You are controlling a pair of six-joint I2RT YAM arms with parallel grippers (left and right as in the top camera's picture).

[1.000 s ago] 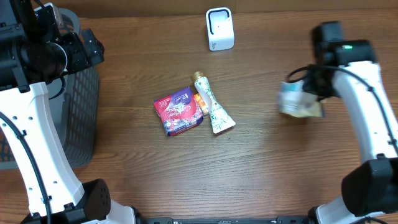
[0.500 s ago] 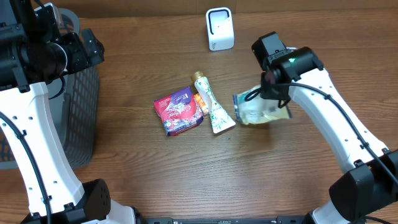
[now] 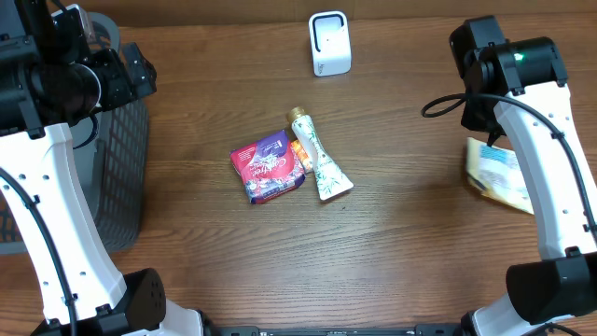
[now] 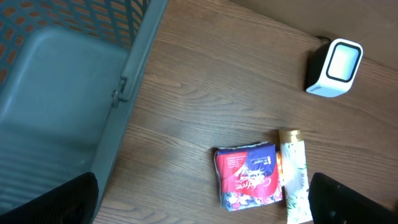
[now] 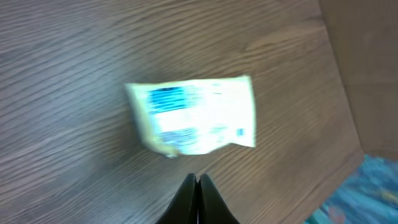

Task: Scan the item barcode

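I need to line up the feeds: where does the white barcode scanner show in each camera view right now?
Overhead: the white barcode scanner stands at the top centre of the picture.
Left wrist: it is in the upper right.
Right wrist: not in it.
Shared landmark: the red pouch lying beside the tube sits below the scanner in both the overhead and left wrist views.

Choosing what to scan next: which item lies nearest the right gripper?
The pale blue-printed packet, alone beside the right gripper; the red pouch and the tube lie together, well away.
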